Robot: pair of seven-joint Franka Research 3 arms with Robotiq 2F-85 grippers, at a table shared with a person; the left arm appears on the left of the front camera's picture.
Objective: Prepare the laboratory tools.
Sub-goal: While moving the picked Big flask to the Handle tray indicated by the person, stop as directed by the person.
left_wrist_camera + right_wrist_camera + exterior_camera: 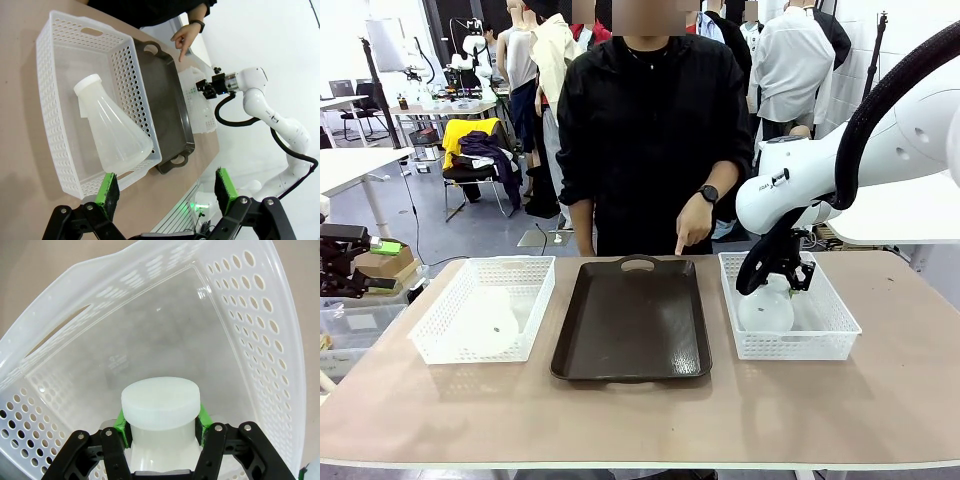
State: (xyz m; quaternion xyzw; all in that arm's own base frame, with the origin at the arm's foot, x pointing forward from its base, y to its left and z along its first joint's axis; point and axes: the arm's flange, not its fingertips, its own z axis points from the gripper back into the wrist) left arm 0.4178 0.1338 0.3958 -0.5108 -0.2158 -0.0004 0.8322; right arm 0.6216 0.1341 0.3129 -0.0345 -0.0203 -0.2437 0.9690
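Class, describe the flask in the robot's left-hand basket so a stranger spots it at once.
Start at the dark brown tray mid-table; the white mesh basket to the robot's left holds a translucent flask. It lies on its side, ungripped, whereas the other flask lies with its neck in the right gripper.

The left gripper [166,181] was black with green pads [108,192]. The person [642,160] wore a black top [620,100] and dark watch [708,193].

Translucent whitish flasks [112,130], white baskets [47,100] (round-hole pattern), dark brown tray [630,320], tan table [620,420], green-padded black fingers [107,192]
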